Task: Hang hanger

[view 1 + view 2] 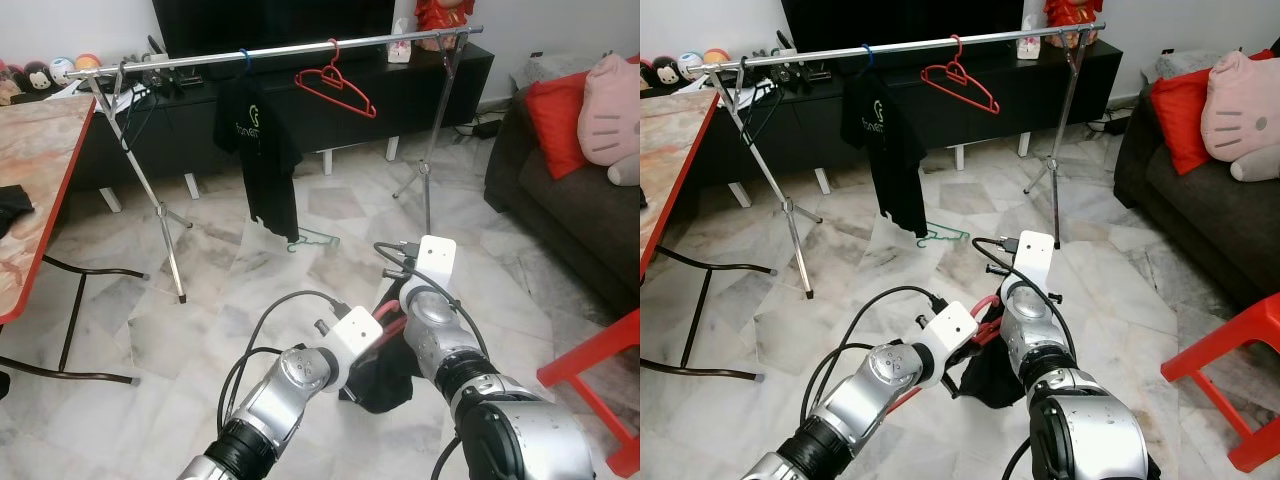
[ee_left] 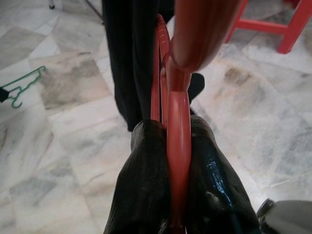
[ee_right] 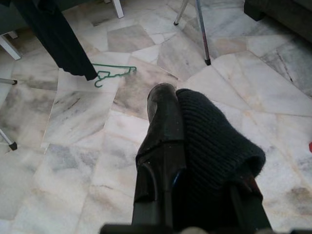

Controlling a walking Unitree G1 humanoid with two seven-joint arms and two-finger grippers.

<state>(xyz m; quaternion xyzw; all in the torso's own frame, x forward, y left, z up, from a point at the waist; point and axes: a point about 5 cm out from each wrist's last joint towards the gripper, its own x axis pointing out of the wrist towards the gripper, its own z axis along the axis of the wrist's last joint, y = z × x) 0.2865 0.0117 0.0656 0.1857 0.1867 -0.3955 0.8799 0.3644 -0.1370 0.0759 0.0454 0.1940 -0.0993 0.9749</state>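
Left gripper (image 2: pixel 168 195), lower centre of head view: fingers clamped on red hanger (image 2: pixel 176 122), its plastic running lengthwise out between them.

Black garment (image 1: pixel 385 375) droops from hanger between both arms.

Right gripper (image 3: pixel 195 141), just right of left one: closed on knit cloth of garment.

Rail (image 1: pixel 280 47) crosses top of frame, well ahead and above; black shirt (image 1: pixel 262 150) and spare red hanger (image 1: pixel 335 85) hang there. Judgement: hook must rise forward to bare rail right of spare hanger.

Green hanger (image 1: pixel 312 240) lies on floor under shirt.

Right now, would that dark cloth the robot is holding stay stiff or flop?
Likely floppy: the dark garment sags in folds below the red hanger. Probably light, since the right gripper pinches its knit-looking cloth. It may swing when lifted.
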